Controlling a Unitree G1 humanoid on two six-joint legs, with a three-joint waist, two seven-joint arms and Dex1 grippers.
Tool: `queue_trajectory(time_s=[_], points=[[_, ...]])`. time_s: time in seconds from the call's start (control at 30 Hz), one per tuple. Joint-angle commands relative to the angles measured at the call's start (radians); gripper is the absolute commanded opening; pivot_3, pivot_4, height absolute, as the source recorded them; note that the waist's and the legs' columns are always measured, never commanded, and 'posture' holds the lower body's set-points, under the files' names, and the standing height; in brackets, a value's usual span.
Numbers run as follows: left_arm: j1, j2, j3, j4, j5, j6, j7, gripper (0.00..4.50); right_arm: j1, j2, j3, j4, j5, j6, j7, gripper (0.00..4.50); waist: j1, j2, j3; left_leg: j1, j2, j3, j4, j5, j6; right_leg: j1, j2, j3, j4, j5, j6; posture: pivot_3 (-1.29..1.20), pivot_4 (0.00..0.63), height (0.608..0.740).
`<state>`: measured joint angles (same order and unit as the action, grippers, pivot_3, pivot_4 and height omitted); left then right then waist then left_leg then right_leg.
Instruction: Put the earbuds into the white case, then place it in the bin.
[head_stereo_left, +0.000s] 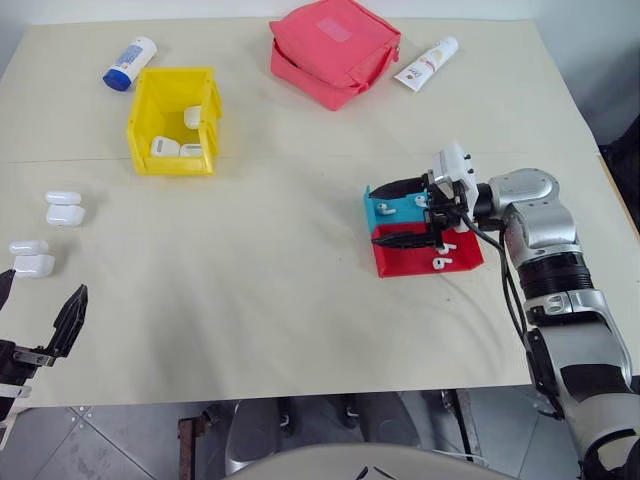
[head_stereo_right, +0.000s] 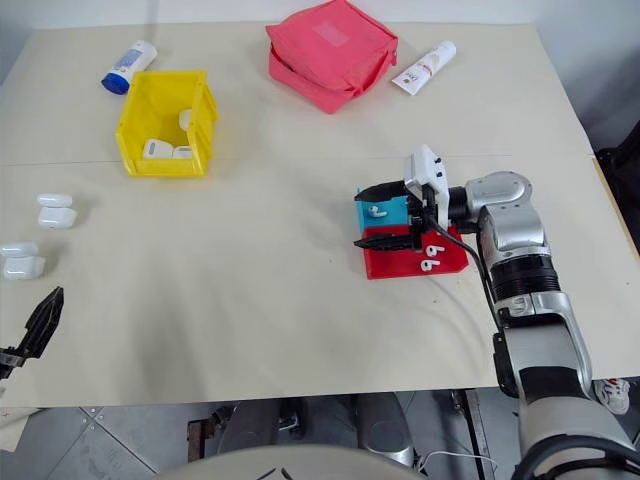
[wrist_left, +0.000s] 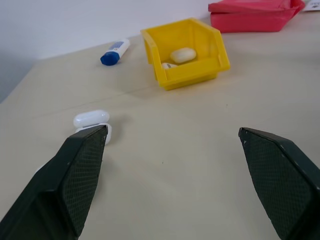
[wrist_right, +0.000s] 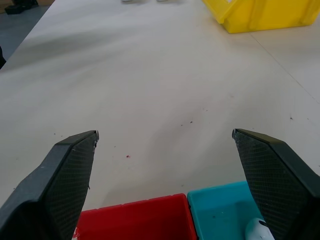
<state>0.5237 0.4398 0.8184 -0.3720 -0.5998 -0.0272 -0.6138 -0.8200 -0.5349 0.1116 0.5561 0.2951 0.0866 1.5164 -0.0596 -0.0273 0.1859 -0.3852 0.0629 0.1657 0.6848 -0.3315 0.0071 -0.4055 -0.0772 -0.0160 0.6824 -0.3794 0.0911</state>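
The right pincer (head_stereo_left: 398, 214) is seen right of centre, fingers spread wide apart over the teal tray (head_stereo_left: 385, 209) and red tray (head_stereo_left: 400, 262), clamped on nothing. The left pincer (wrist_left: 175, 165) is held at the lower left, likewise wide apart and empty. The earbuds (head_stereo_left: 442, 257) lie in the trays. Two white cases (head_stereo_left: 64, 208) with lids up rest at left on the worktop (head_stereo_left: 280, 290). The yellow bin (head_stereo_left: 172, 120), upper left, holds further cases.

cream table (head_stereo_left: 300, 300) with yellow bin (head_stereo_left: 172, 122), pink pouch (head_stereo_left: 335, 50), trays (head_stereo_left: 425, 235), white cases (head_stereo_left: 64, 208)
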Motion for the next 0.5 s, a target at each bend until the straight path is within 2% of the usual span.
queue_trajectory(time_s=[0.03, 0.27, 0.5], points=[[0.0, 0.01, 0.024, -0.014, 0.006, -0.003, 0.024, 4.46, -0.005, 0.009, -0.019, -0.016, 0.011, -0.009, -0.004, 4.5, 0.0, 0.0, 0.0, 0.0, 0.0, 0.0, 0.0, 0.0, 0.0, 0.0, 0.0, 0.0, 0.0, 0.0, 0.0, 0.0, 0.15, 0.74], [0.049, -0.013, 0.06, -0.071, -0.005, 0.012, 0.059, 4.46, -0.031, 0.031, -0.029, 0.001, 0.023, 0.002, -0.003, 4.5, -0.002, 0.0, 0.0, 0.0, 0.0, 0.0, 0.0, 0.0, 0.0, 0.0, 0.0, 0.0, 0.0, 0.0, 0.0, 0.0, 0.15, 0.74], [0.251, -0.138, 0.139, -0.139, -0.068, 0.014, 0.043, 4.46, -0.088, 0.052, -0.024, 0.076, 0.017, -0.013, 0.022, 4.5, -0.018, 0.0, 0.0, 0.0, 0.0, 0.0, -0.001, 0.0, 0.0, 0.0, 0.0, 0.0, -0.001, 0.0, 0.0, 0.0, 0.15, 0.74]])
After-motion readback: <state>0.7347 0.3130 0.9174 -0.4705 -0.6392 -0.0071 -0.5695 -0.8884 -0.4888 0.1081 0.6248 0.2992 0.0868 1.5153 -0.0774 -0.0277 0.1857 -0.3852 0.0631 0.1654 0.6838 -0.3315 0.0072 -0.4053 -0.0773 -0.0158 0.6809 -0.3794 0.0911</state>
